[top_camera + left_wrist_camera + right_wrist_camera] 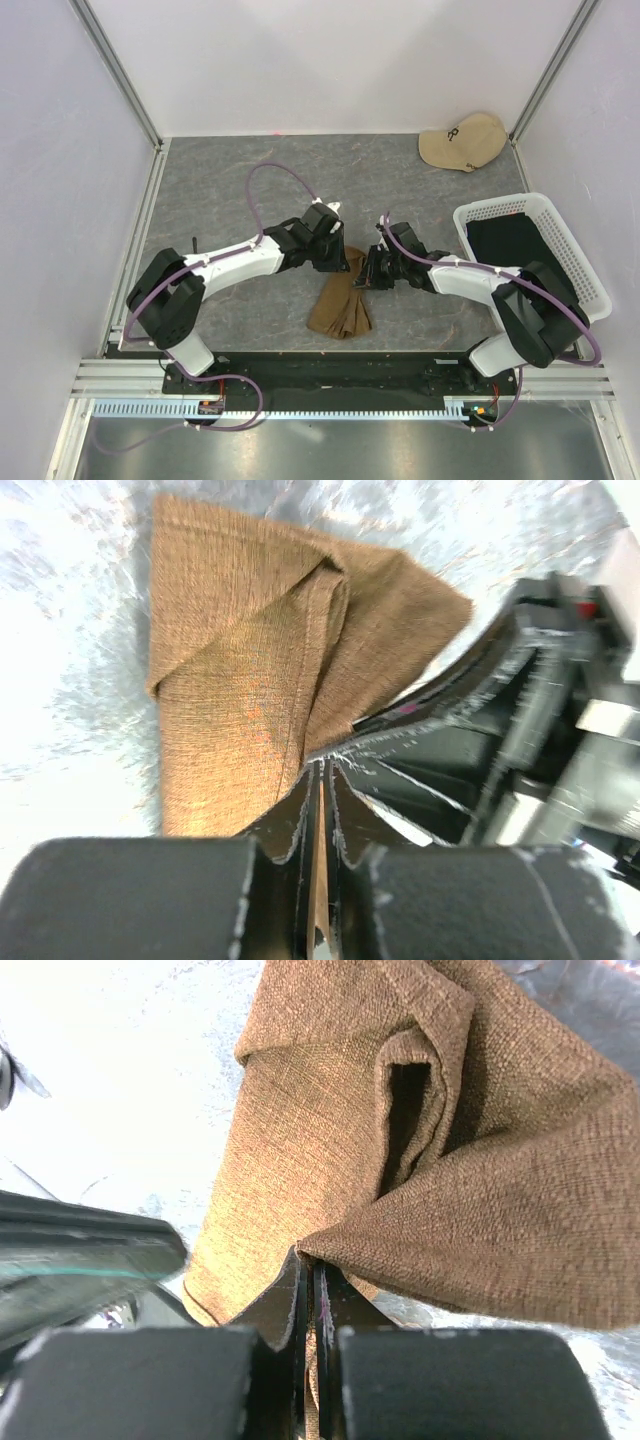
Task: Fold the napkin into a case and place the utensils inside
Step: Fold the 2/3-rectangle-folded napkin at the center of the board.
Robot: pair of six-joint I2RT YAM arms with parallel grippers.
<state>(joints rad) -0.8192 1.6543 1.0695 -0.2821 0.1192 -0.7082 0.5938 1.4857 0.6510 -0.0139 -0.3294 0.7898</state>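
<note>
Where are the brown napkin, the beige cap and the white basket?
napkin [340, 306]: top external view, middle of its bunched lower part.
beige cap [468, 141]: top external view, on the crown.
white basket [500, 204]: top external view, on the far rim.

You have a grey speckled tabletop [230, 190]. On it, a beige baseball cap [462, 142] sits upper right, a white plastic mesh basket [577, 262] at right, and an olive-brown cloth napkin [340, 305] lies crumpled at centre.

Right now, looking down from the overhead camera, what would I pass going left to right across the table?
Left arm → brown cloth → beige cap → white basket.
</note>
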